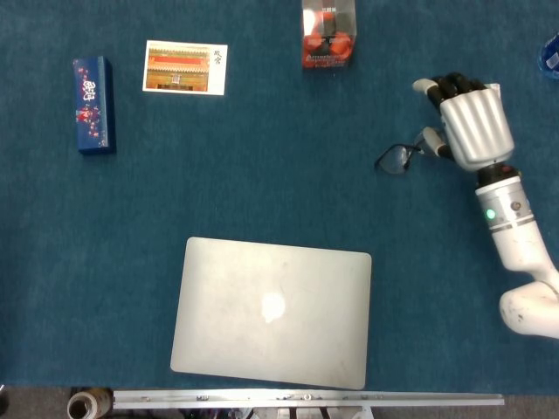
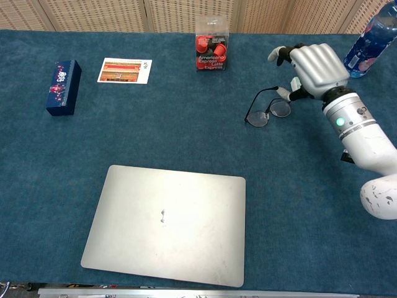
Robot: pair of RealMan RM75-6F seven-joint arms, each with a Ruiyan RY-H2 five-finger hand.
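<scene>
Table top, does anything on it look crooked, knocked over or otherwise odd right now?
Nothing is spilled or damaged. The glasses lie unfolded with one temple sticking up beside the right hand. The closed laptop sits slightly askew to the table edge.

Only the right arm shows, entering from the frame's lower right corner at about four o'clock in the head view and reaching up toward eleven o'clock. Its white forearm runs to a silver wrist cuff with a small green light. The right hand [image 1: 474, 128] [image 2: 316, 70] is turned back-up, its silver knuckle plate facing the cameras, the dark fingers [image 1: 455, 84] curled downward and forward with pale tips, the thumb set toward nine o'clock. Nothing shows in its grasp. The left arm and hand appear in neither view.
</scene>
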